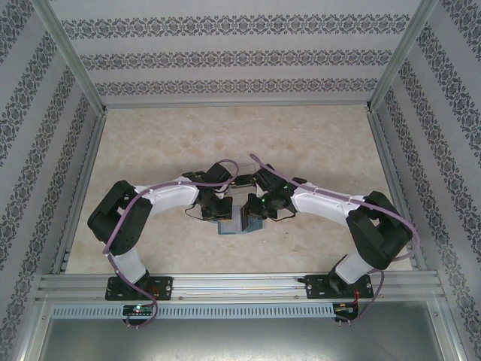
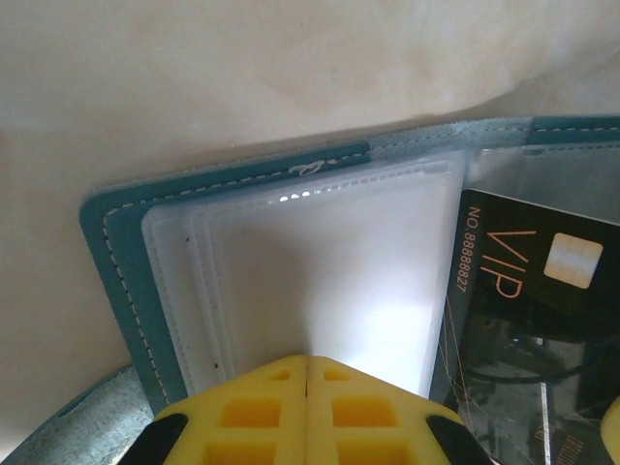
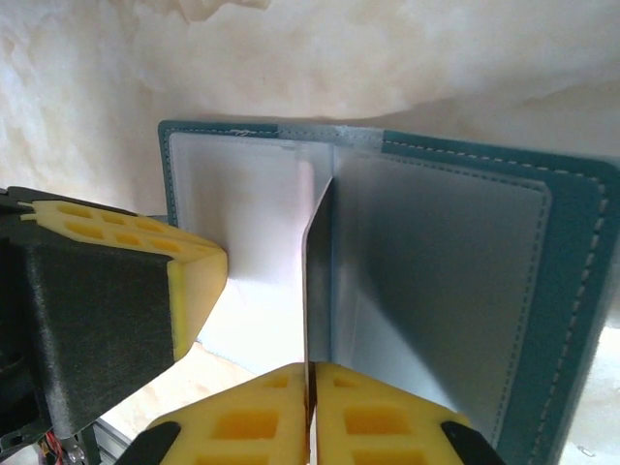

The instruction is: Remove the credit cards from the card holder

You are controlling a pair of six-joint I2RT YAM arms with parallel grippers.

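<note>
The teal card holder (image 1: 229, 228) lies open between both arms at the table's near middle, showing its stitched cover (image 2: 116, 252) and grey inner face (image 3: 572, 271). My left gripper (image 2: 308, 360) is shut, its yellow tips set against the white plastic sleeves (image 2: 320, 252) of the left panel; its fingers (image 3: 199, 281) touch the same sleeves in the right wrist view. My right gripper (image 3: 310, 366) is shut on a dark credit card (image 3: 315, 262), seen edge-on and standing up near the spine. From the left wrist that card (image 2: 513, 281) is black with "VIP", a number and a chip.
The beige table (image 1: 225, 135) stretches away behind the card holder. Patterned walls (image 1: 225, 56) close in three sides. An aluminium rail (image 1: 240, 284) carrying both arm bases runs along the near edge. Both forearms crowd the space around the holder.
</note>
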